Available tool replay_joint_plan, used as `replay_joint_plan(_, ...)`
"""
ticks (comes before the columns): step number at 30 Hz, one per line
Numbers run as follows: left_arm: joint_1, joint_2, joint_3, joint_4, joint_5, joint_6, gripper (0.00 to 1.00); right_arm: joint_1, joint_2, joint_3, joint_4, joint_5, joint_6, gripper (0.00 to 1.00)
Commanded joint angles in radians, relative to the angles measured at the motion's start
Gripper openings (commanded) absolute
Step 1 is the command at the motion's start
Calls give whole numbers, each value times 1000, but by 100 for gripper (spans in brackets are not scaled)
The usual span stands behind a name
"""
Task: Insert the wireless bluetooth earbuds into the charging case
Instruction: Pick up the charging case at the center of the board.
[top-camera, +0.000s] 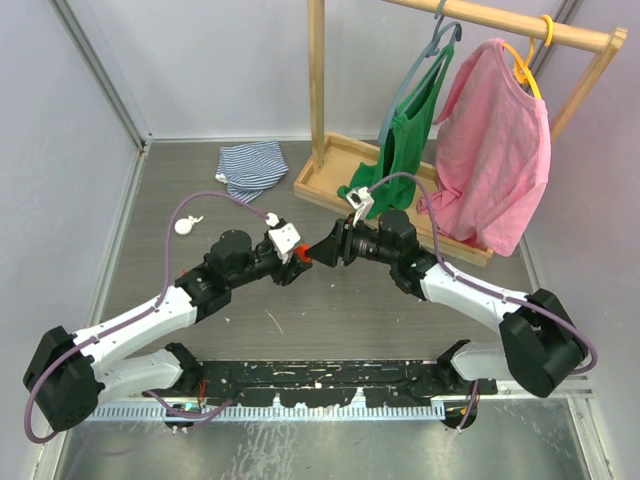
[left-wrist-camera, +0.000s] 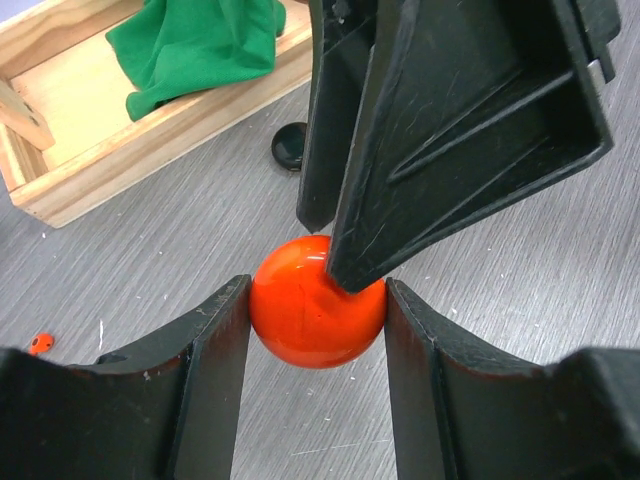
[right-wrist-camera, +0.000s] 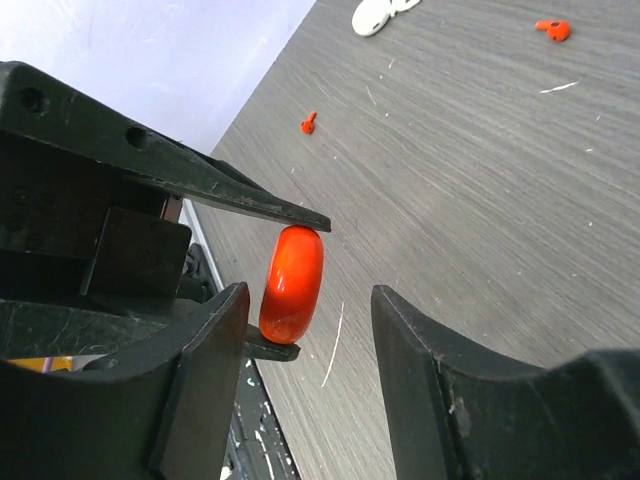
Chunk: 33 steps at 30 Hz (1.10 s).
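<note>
Left end effector (left-wrist-camera: 317, 300) is closed part-way onto the orange charging case (left-wrist-camera: 300, 325). Its two pads (left-wrist-camera: 225, 340) pinch the rim from either side, so the round face points outward and the case is held clear of the bench (right-wrist-camera: 480, 180), as far as I can tell. I judge that this hold steadies the case while my right end effector (right-wrist-camera: 312, 305) comes to take it over. Its jaws stand open and straddle the case across its thickness, one fingertip (left-wrist-camera: 345, 272) touching the glossy shell near the top edge, gripping nothing.

Edge-on, the case is a thick, rounded puck with a hard shell, smooth and shiny enough to slip. My fingers are matte black plastic, ribbed and scuffed. The case looks shut, and I cannot make out a seam. Neither bud is in it yet: one orange earbud (right-wrist-camera: 309, 122) and a second earbud (right-wrist-camera: 552, 29) lie well apart on the grey, wood-grained bench, tiny and stemmed.
</note>
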Motion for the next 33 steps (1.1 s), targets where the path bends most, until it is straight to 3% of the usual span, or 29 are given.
replay_joint_plan(1,-13,-19,42,23,5,43,48,9,16,59,22,-59,11,56)
replay_joint_plan(24,-70,-6,94,-101,-79,199,49,34,90,184,-222,-162,-156,33)
replay_joint_plan(28,-80,-18,96,-119,-96,213,54,34,84,190,-252,-165,-199,22)
replay_joint_plan(33,-88,-31,92,-129,-107,211,70,35,52,160,-209,-150,-240,13)
